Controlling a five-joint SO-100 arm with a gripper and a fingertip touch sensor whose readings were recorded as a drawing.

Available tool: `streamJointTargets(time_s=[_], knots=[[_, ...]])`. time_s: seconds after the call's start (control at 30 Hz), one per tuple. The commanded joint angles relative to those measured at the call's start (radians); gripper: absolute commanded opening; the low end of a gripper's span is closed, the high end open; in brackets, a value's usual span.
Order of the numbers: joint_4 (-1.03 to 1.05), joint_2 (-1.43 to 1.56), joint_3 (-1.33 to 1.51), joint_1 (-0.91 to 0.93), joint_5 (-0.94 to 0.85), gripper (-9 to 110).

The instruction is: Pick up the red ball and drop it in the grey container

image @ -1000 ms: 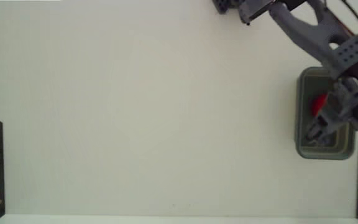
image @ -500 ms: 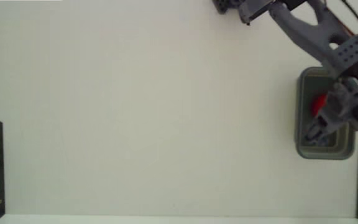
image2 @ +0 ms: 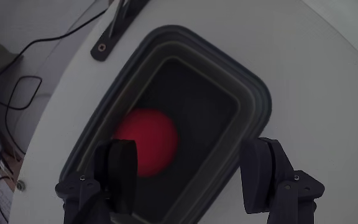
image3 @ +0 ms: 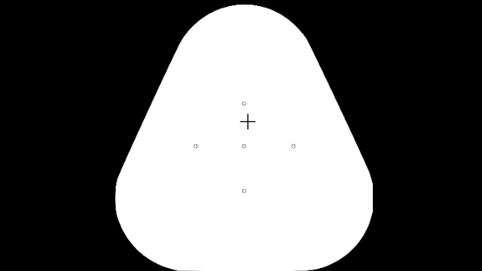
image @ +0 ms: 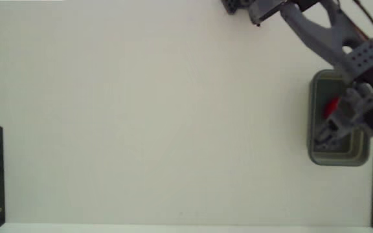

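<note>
Red ball (image2: 146,142) lay inside grey container (image2: 253,99), at worktop's (image: 160,116) right edge in fixed view. Claw (image2: 191,171) hovered above, jaws spread wide, holding nothing. Drop judged done; only arm retreat seemed left.

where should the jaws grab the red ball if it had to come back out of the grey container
Probably straight down from above, closing across the red ball at its widest middle. It is round with no handle, and the walls of the grey container block any sideways approach.
</note>
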Motion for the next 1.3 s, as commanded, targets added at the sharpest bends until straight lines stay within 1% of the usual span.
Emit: streamJointTargets(time_s=[0.0, 0.43, 1.27], knots=[[-0.008, 0.101, 0.018, 0.021, 0.003, 110], [-0.007, 0.241, 0.158, 0.128, 0.003, 110], [-0.005, 0.593, 0.507, 0.397, 0.003, 110]])
